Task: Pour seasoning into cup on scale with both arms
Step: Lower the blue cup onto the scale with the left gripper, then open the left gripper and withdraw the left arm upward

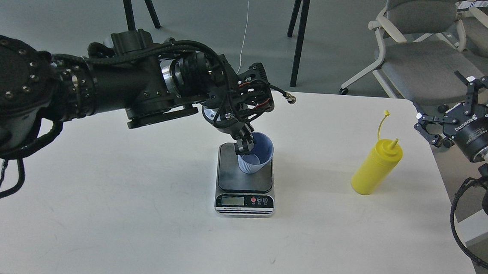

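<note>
The light-blue ribbed cup (pixel 256 157) is tilted on the dark plate of the silver scale (pixel 245 184) at the table's middle. My left gripper (pixel 243 147) reaches in from the left and is shut on the cup's left rim, one finger inside and one outside. The yellow squeeze bottle of seasoning (pixel 376 168) stands upright to the right, its cap strap sticking up and the nozzle uncovered. My right gripper (pixel 446 104) hangs open and empty past the table's right edge, apart from the bottle.
The white table (pixel 135 215) carries only the scale, cup and bottle. Grey chairs (pixel 421 59) stand behind the right corner. Black table legs (pixel 300 33) and cables are on the floor behind.
</note>
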